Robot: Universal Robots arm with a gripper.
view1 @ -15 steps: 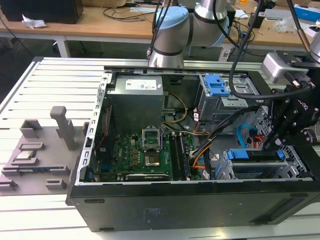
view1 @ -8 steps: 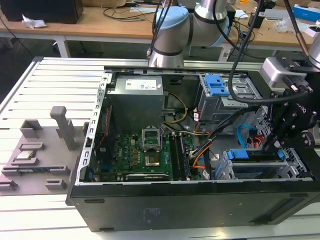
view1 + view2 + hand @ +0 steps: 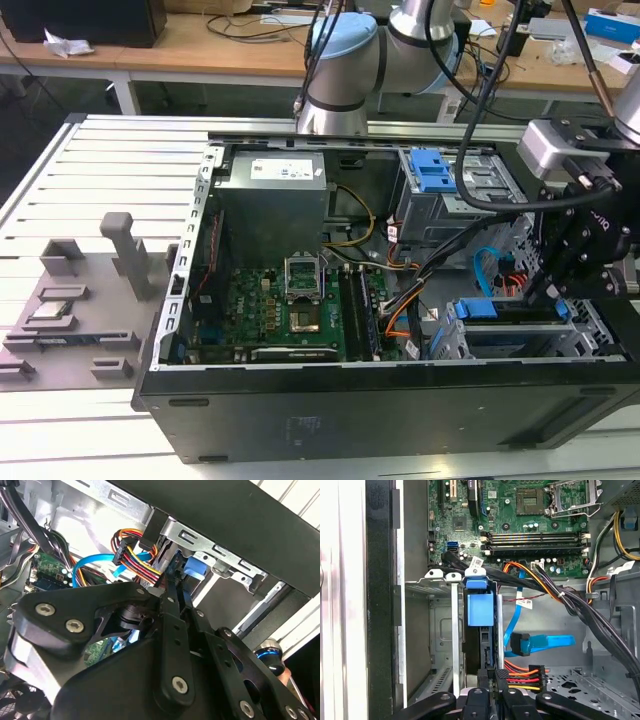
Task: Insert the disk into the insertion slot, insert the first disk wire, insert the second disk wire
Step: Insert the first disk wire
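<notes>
Blue plastic marked the spot: the disk (image 3: pixel 480 607), framed in its bright carrier, sat seated in the insertion slot (image 3: pixel 440 630), the perforated silver bay at the corner of the opened computer case (image 3: pixel 350 420) on the table (image 3: pixel 100 180), towards the exterior view's right. One of the robot's arms reached over that corner with its claw (image 3: pixel 495 680) lowered into the case. The fingers looked drawn together and clamped on the small black plug of the first disk wire (image 3: pixel 522 677), whose orange, red and black strands trailed off to one side. In the first wrist view the plug hung directly at the disk's narrow exposed edge, almost touching it, and that edge ran straight away from the claw towards the blue carrier tab and the green motherboard (image 3: pixel 530 525) beyond. From the room the plug seemed lined up with the edge, though whether it was fully seated could not be made out. The second disk wire (image 3: pixel 547 641), a flat bright-blue cable, lay loose just beside the disk on the side where the strands trailed, its plug end free and apart from the drive
</notes>
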